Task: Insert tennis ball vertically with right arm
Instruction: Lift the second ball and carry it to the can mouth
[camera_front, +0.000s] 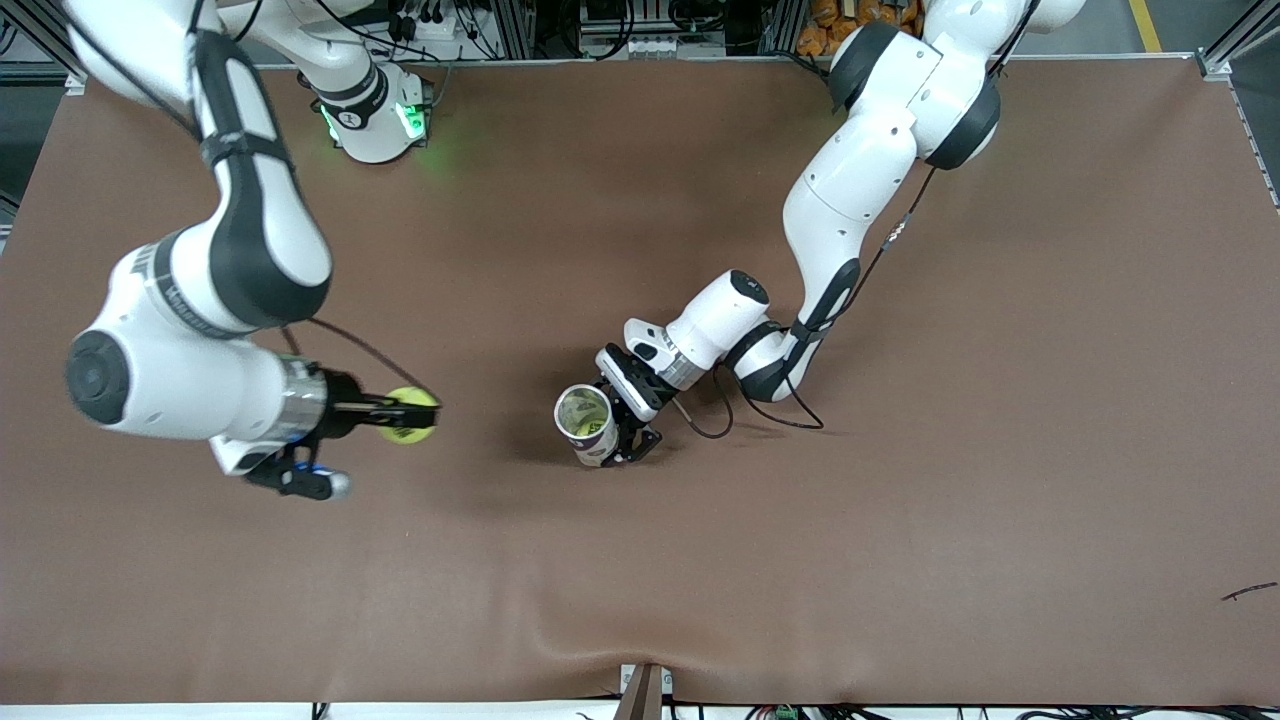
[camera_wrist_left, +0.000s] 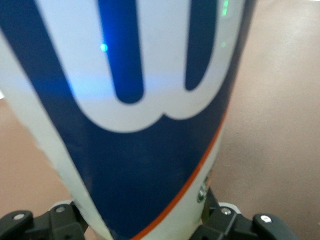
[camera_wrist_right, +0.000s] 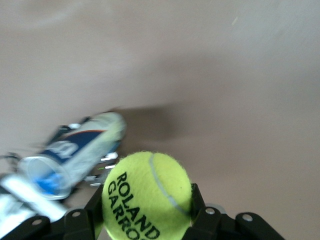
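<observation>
one brown table (camera_front: 900, 520); cluttered racks (camera_front: 640, 25) along robots' edge.

1. A brown table mat (camera_front: 1000, 500) covers the whole work surface; it shows a raised wrinkle at its edge nearest the front camera, near the middle.
2. A small dark scrap (camera_front: 1248, 591) lies on the mat toward the left arm's end of the table, near the front camera.
3. Orange packets (camera_front: 838, 20) sit above the table's top edge.
</observation>
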